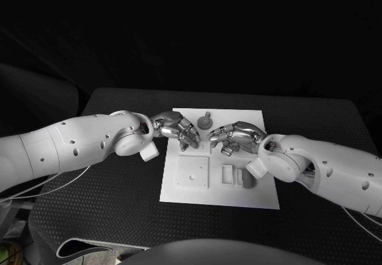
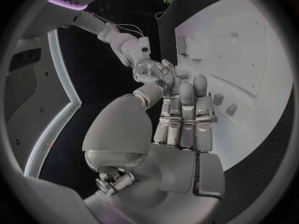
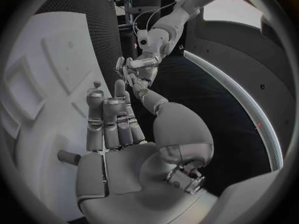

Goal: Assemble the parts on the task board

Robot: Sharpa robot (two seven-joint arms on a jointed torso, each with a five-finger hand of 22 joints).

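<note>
Progress looks early, judging by the loose pieces on the board [image 1: 176,194]. Square plate [image 1: 194,171] lying flat on the near left part of the white board. Small bar [image 1: 228,174] and stubby peg [image 1: 248,180] lying just beside it to the right, bar's long axis running from near edge toward far edge, peg lying on its side pointing roughly the same way. Round knobbed piece [image 1: 206,120] sitting near the far edge, between the two hands; cannot tell whether seated in its place or merely resting there. Nothing plainly joined to anything else, so most of the fitting seems left to do.

Left hand [image 1: 176,129] hovering over the board's far left part, fingers curled and close together, holding nothing, as the left wrist view confirms [image 2: 182,115]. Right hand [image 1: 235,137] over the far right part, fingers spread a little and holding nothing [image 3: 112,124].
</note>
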